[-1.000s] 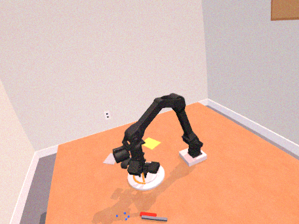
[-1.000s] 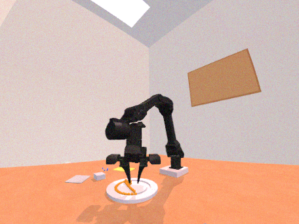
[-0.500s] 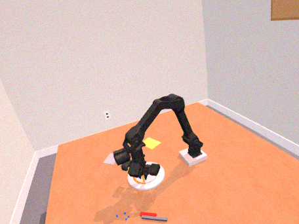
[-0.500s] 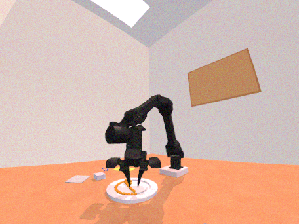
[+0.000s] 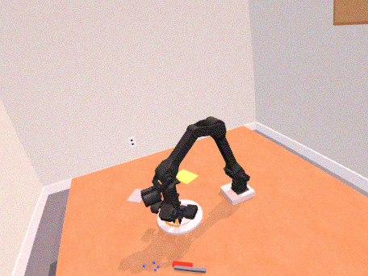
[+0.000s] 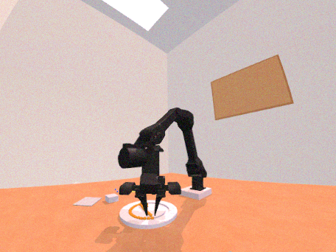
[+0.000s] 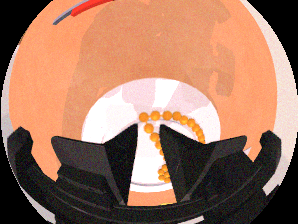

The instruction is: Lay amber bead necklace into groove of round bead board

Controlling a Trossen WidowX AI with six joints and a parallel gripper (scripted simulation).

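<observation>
While pale walls (image 5: 121, 81) (image 6: 81, 96) are enclosing the scene, the top view is showing an orange counter (image 5: 290, 226) (image 6: 265, 225) (image 7: 45, 90) stretching under the arm. A yellow square (image 5: 186, 176) and a pale square (image 5: 134, 196) (image 6: 88, 201) are lying on it, and a red bar (image 5: 182, 264) (image 7: 92, 6) is resting beside a grey one. The claw (image 5: 177, 221) (image 6: 151, 215) (image 7: 148, 126) is reaching down over the round white bead board (image 5: 195, 225) (image 6: 166, 219) (image 7: 100, 115), hiding much of it.

In the exterior view, a bright ceiling panel (image 6: 140, 11) is glowing overhead and a brown board (image 5: 351, 12) (image 6: 252, 88) is hanging on the wall. The amber necklace (image 5: 172, 225) (image 6: 131, 214) (image 7: 167, 115) is lying on the bead board, curving along one side.

The wrist view is showing its round orange beads forming an arc, a slanting line and a small bunch partly behind a finger. The claw is standing partly spread, some beads showing in the gap, neither fingertip visibly pinching them. Whether the arc is sitting fully in the groove, one cannot tell.
</observation>
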